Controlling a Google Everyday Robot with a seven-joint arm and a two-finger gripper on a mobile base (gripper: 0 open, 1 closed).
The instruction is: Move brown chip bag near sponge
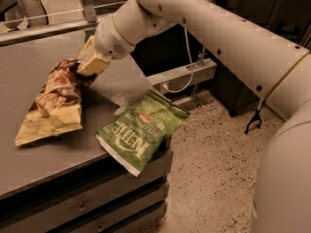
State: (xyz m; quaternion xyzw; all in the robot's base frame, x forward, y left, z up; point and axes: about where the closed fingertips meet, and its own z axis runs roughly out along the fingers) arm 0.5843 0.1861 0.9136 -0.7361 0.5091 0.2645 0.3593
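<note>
The brown chip bag (56, 101), dark brown in the middle with cream-yellow ends, lies crumpled on the grey table (29, 169) at the left. Its upper end is raised. My gripper (86, 68) is shut on that upper end, pointing down and left from the wrist. The bag's lower cream end rests on the table. A small dark green patch (89, 33) shows just behind my wrist. I cannot tell whether it is the sponge, which otherwise is hidden.
A green Kettle chip bag (141, 130) lies on the table's right front corner and overhangs the edge. Drawers sit below the table front. A speckled floor is at the right, with a cable and a low metal shelf (184, 74) behind.
</note>
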